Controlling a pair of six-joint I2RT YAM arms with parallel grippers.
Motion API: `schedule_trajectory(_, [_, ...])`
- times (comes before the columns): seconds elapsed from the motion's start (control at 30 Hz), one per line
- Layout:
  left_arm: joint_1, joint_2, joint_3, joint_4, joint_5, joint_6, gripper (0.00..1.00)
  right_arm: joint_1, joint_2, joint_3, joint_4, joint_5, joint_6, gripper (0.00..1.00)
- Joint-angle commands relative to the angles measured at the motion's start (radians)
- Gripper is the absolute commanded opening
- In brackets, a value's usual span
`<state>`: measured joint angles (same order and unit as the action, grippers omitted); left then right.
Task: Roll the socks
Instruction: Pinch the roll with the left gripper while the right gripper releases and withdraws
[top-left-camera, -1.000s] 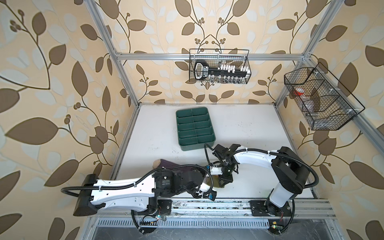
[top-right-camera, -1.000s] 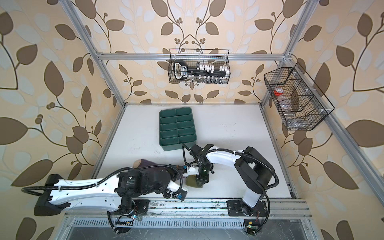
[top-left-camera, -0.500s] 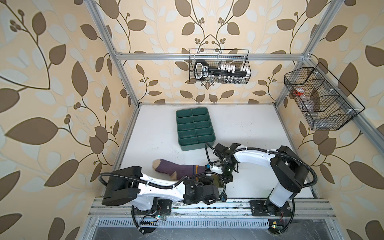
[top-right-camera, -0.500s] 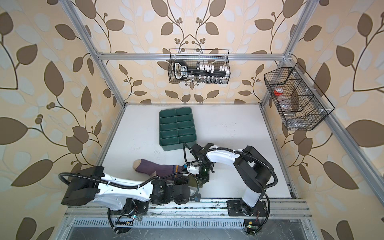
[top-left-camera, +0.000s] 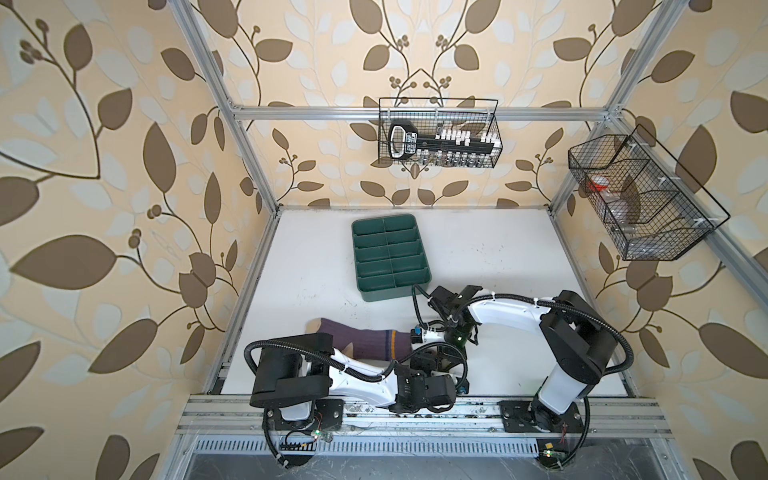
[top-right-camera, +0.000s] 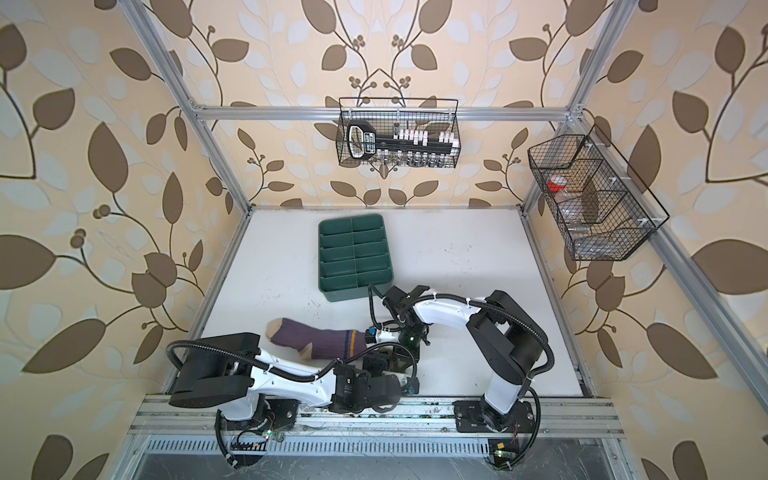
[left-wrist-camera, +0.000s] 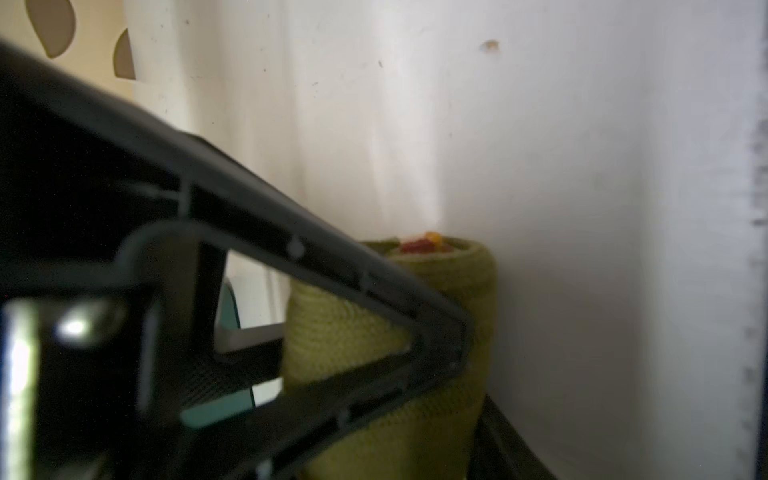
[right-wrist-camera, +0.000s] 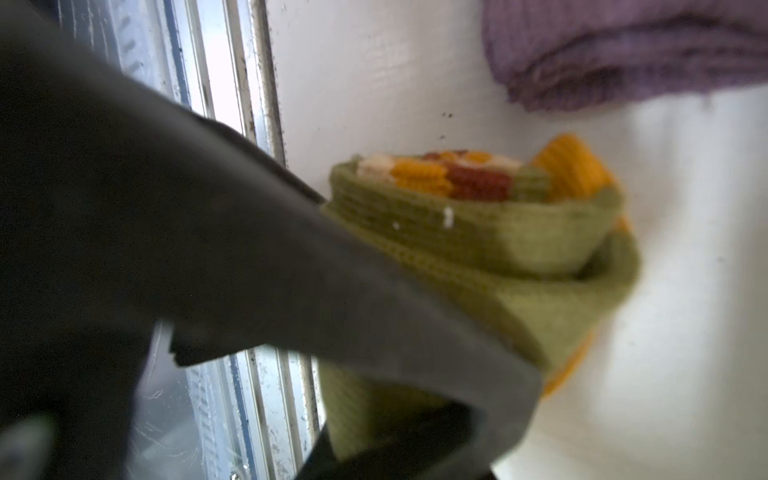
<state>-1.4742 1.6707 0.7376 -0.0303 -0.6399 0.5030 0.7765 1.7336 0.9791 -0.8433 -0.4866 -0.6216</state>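
The purple sock (top-left-camera: 365, 340) (top-right-camera: 320, 345) lies flat near the table's front, toe to the left and striped cuff to the right. The olive green sock (right-wrist-camera: 478, 232) is rolled into a bundle, its mustard and brown stripes showing at the open end. My right gripper (right-wrist-camera: 449, 424) (top-left-camera: 457, 340) is shut on the roll from the far side. My left gripper (left-wrist-camera: 478, 395) (top-left-camera: 438, 359) comes from the front edge, one finger (left-wrist-camera: 374, 291) lying across the roll (left-wrist-camera: 457, 274) and the other against its opposite side. In both top views the two grippers mostly hide the roll.
A dark green divided tray (top-left-camera: 384, 218) (top-right-camera: 351, 217) stands behind the socks at the table's middle. Wire baskets hang on the back wall (top-left-camera: 438, 137) and the right wall (top-left-camera: 640, 199). The aluminium front rail (right-wrist-camera: 257, 104) runs close beside the roll.
My left arm came down and moved right along the front edge, uncovering the purple sock, then brought its gripper up to the olive roll with its jaws narrowing. The right arm stayed still.
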Motion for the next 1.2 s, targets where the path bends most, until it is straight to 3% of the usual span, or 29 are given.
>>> schedule_trajectory(0.0, [0.008, 0.066, -0.018, 0.024, 0.036, -0.008, 0.45, 0.009, 0.032, -0.04, -0.003, 0.019, -0.023, 0.0])
schedule_trajectory(0.07, [0.008, 0.079, -0.02, 0.023, 0.066, -0.003, 0.33, 0.009, 0.028, -0.035, -0.002, 0.017, -0.022, 0.0])
schedule_trajectory(0.17, [0.008, 0.083, -0.005, -0.027, 0.137, -0.008, 0.0, 0.005, 0.01, -0.033, 0.01, 0.04, -0.012, 0.04])
schedule_trajectory(0.27, [0.008, 0.075, 0.001, -0.071, 0.195, -0.017, 0.0, -0.001, -0.047, -0.05, 0.053, 0.105, 0.011, 0.29])
schedule_trajectory(0.3, [0.008, 0.074, 0.004, -0.088, 0.206, -0.026, 0.0, -0.004, -0.077, -0.065, 0.074, 0.13, 0.017, 0.49])
schedule_trajectory(0.37, [0.008, 0.071, 0.009, -0.115, 0.242, -0.037, 0.0, -0.011, -0.141, -0.092, 0.097, 0.193, 0.011, 0.69])
schedule_trajectory(0.4, [0.008, 0.072, 0.011, -0.124, 0.254, -0.049, 0.01, -0.016, -0.178, -0.106, 0.104, 0.223, 0.004, 0.91])
schedule_trajectory(0.43, [0.008, 0.074, 0.012, -0.13, 0.264, -0.059, 0.04, -0.025, -0.218, -0.118, 0.112, 0.256, 0.003, 1.0])
schedule_trajectory(0.67, [0.01, 0.089, 0.033, -0.201, 0.397, -0.062, 0.0, -0.162, -0.635, -0.212, 0.257, 0.474, 0.035, 1.0])
schedule_trajectory(0.83, [0.049, 0.121, 0.086, -0.282, 0.6, -0.029, 0.0, -0.294, -1.014, -0.332, 0.572, 0.883, 0.172, 1.0])
schedule_trajectory(0.9, [0.074, 0.154, 0.131, -0.335, 0.71, -0.01, 0.0, -0.336, -1.14, -0.373, 0.682, 0.996, 0.246, 1.0])
schedule_trajectory(0.97, [0.103, 0.203, 0.186, -0.389, 0.773, -0.017, 0.0, -0.382, -1.246, -0.398, 0.728, 0.999, 0.291, 1.0])
schedule_trajectory(1.03, [0.143, 0.254, 0.243, -0.438, 0.844, -0.032, 0.0, -0.423, -1.326, -0.404, 0.713, 0.914, 0.287, 1.0])
schedule_trajectory(1.17, [0.235, 0.32, 0.303, -0.486, 0.987, -0.074, 0.0, -0.439, -1.428, -0.41, 0.655, 0.745, 0.148, 1.0])
